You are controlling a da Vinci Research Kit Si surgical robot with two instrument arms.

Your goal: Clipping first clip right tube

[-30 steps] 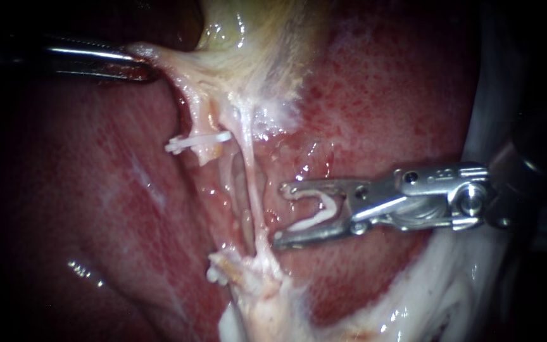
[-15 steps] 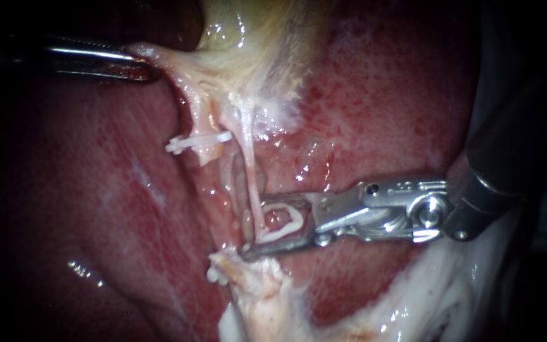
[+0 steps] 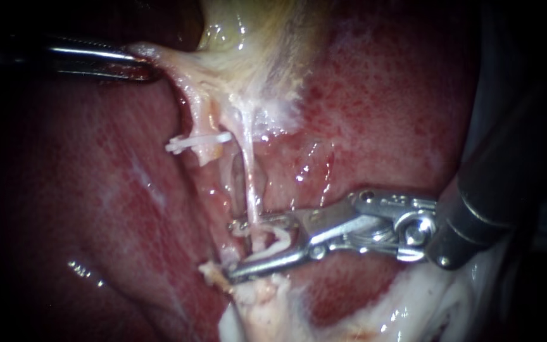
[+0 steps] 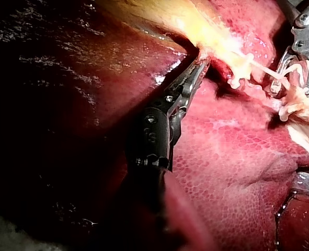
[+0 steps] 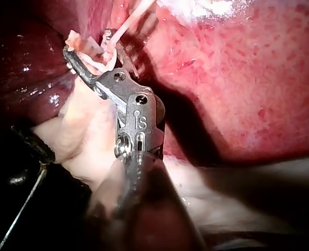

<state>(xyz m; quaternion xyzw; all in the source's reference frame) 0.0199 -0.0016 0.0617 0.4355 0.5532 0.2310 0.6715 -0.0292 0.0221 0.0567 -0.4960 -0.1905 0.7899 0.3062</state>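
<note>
Now straddles right tube [image 3: 249, 190] low down with right claw [image 3: 231, 251], moved in from beside it, grasping clip [image 3: 280, 239] and narrowing; lacks only full squeeze. Holds tissue [image 3: 163, 56] clenched in left claw [image 3: 149, 66].

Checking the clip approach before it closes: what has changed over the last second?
The right instrument moved left to the right tube; its jaws, carrying the white clip, now straddle it low down. Unchanged: the left instrument gripping tissue, the clip on the left tube.
</note>
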